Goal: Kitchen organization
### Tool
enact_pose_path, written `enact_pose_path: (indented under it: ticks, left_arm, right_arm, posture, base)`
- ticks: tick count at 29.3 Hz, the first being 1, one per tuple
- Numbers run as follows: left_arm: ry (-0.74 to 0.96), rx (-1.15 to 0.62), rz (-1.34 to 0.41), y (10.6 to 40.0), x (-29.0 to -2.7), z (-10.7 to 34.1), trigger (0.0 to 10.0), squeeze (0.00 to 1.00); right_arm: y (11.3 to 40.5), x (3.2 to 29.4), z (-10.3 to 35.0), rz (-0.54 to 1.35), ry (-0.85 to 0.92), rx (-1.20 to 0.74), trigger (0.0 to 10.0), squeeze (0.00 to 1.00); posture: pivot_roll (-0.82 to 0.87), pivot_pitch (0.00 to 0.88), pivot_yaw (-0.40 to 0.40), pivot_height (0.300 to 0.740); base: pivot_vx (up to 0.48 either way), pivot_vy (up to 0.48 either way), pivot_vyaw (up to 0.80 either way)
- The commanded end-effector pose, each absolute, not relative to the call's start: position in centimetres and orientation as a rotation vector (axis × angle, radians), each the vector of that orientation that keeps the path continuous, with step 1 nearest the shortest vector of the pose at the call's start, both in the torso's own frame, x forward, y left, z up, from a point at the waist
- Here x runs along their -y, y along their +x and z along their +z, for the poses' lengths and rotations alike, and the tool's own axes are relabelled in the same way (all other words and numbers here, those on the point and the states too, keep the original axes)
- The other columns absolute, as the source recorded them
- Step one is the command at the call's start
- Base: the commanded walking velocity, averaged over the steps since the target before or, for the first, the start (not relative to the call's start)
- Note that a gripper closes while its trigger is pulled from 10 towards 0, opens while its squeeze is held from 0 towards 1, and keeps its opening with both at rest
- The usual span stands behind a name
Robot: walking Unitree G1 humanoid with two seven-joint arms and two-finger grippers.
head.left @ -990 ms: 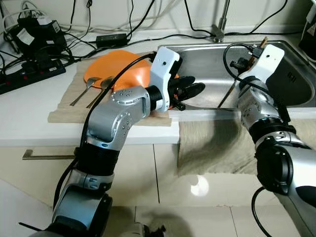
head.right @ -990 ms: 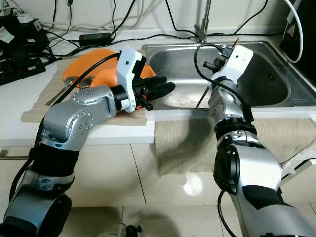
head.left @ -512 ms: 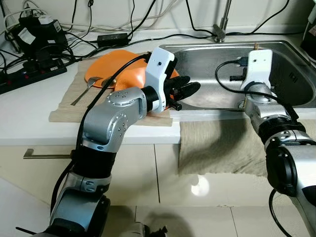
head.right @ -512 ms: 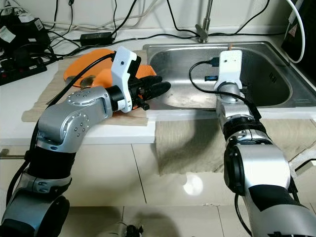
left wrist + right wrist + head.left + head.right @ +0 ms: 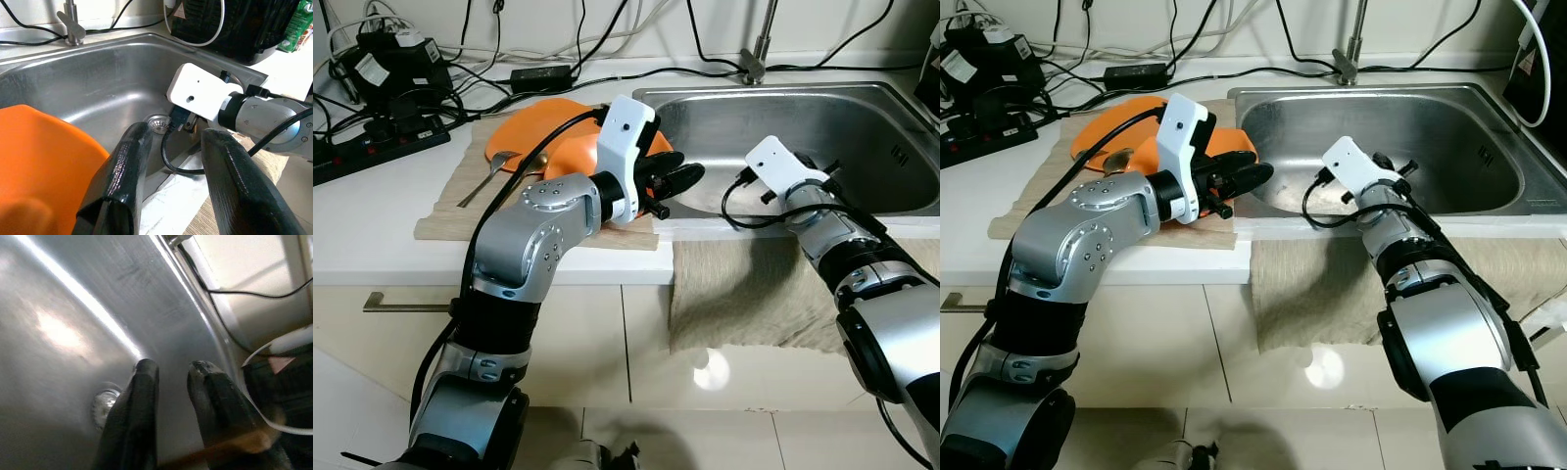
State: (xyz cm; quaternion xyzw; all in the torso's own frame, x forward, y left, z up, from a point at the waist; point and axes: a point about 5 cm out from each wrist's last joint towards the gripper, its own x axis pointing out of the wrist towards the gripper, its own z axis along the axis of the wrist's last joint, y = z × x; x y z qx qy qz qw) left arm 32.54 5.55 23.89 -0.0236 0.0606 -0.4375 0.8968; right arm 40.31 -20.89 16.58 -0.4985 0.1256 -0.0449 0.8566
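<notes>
Left gripper (image 5: 677,178) open and empty at the sink's (image 5: 862,98) left edge, orange plate (image 5: 533,145) just left of its fingers. Right gripper (image 5: 171,374) inside the sink, fingers slightly parted, holding a thin wooden stick.

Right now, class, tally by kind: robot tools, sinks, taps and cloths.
Tools: 2, left tool and right tool
Sink: 1
Tap: 1
Cloths: 2, mat and towel
Total: 6
</notes>
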Motion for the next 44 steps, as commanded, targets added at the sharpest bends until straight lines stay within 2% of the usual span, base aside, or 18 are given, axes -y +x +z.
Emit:
enact_pose_path:
  ticks: [1, 12, 13, 18, 24, 26, 30, 32, 35, 36, 37, 44]
  left_arm:
    - [-0.050, -0.110, -0.900, 32.4, -5.9, 24.4, 10.0, 0.00]
    - [-0.046, -0.112, -0.898, 32.5, -5.9, 24.4, 10.0, 0.00]
    - [-0.045, -0.112, -0.897, 32.5, -5.9, 24.4, 10.0, 0.00]
    - [-0.045, -0.113, -0.894, 32.6, -5.9, 24.5, 10.0, 0.00]
    - [-0.044, -0.110, -0.887, 32.7, -5.8, 24.4, 10.0, 0.00]
    - [-0.045, -0.105, -0.882, 32.8, -5.8, 24.4, 10.0, 0.00]
    - [-0.045, -0.102, -0.879, 32.8, -5.7, 24.4, 10.0, 0.00]
    - [-0.044, -0.098, -0.874, 32.9, -5.8, 24.4, 10.0, 0.00]
    - [-0.044, -0.091, -0.865, 33.0, -5.8, 24.4, 10.0, 0.00]
    - [-0.044, -0.091, -0.865, 33.0, -5.8, 24.4, 10.0, 0.00]
    - [-0.036, -0.089, -0.857, 33.2, -5.9, 24.3, 10.0, 0.00]
    - [-0.026, -0.030, -0.767, 34.3, -6.9, 24.7, 10.0, 0.00]
  right_arm:
    - [40.1, 21.0, 16.1, -0.072, -1.101, -0.289, 10.0, 1.00]
    - [40.1, 21.0, 16.1, -0.067, -1.127, -0.287, 10.0, 1.00]
    - [40.2, 20.9, 16.2, -0.070, -1.138, -0.275, 10.0, 0.00]
    - [40.3, 20.7, 16.5, -0.068, -1.156, -0.258, 10.0, 0.00]
    - [41.1, 19.7, 19.0, -0.118, -1.189, -0.116, 10.0, 0.00]
    - [41.5, 19.0, 20.2, -0.142, -1.129, -0.045, 10.0, 0.00]
    - [41.6, 18.7, 20.7, -0.150, -1.088, -0.023, 10.0, 0.00]
    - [41.7, 18.3, 21.2, -0.158, -0.990, 0.002, 10.0, 0.00]
    - [42.0, 18.2, 22.0, -0.171, -0.594, -0.009, 10.0, 0.00]
    - [42.0, 18.2, 22.0, -0.171, -0.594, -0.009, 10.0, 0.00]
    - [42.1, 18.1, 22.4, -0.167, -0.366, -0.014, 10.0, 0.00]
    - [42.4, 16.9, 23.4, -0.067, 0.120, 0.012, 10.0, 0.00]
  posture:
    - [0.16, 0.000, 0.062, 0.740]
    - [0.15, 0.000, 0.066, 0.740]
    - [0.15, 0.000, 0.065, 0.740]
    - [0.15, 0.000, 0.062, 0.740]
    - [0.15, 0.000, 0.057, 0.740]
    - [0.15, 0.000, 0.052, 0.740]
    - [0.15, 0.000, 0.049, 0.740]
    - [0.15, 0.000, 0.048, 0.740]
    - [0.14, 0.000, 0.040, 0.740]
    - [0.14, 0.000, 0.040, 0.740]
    - [0.14, 0.000, 0.036, 0.740]
    - [0.13, 0.000, 0.028, 0.740]
  base:
    - [0.000, 0.000, 0.00]
    - [0.000, 0.000, 0.00]
    - [0.000, 0.000, 0.00]
    - [0.000, 0.000, 0.00]
    - [0.000, 0.000, 0.00]
    - [0.000, 0.000, 0.00]
    - [0.000, 0.000, 0.00]
    - [0.000, 0.000, 0.00]
    - [0.000, 0.000, 0.00]
    - [0.000, 0.000, 0.00]
    - [0.000, 0.000, 0.00]
    - [0.000, 0.000, 0.00]
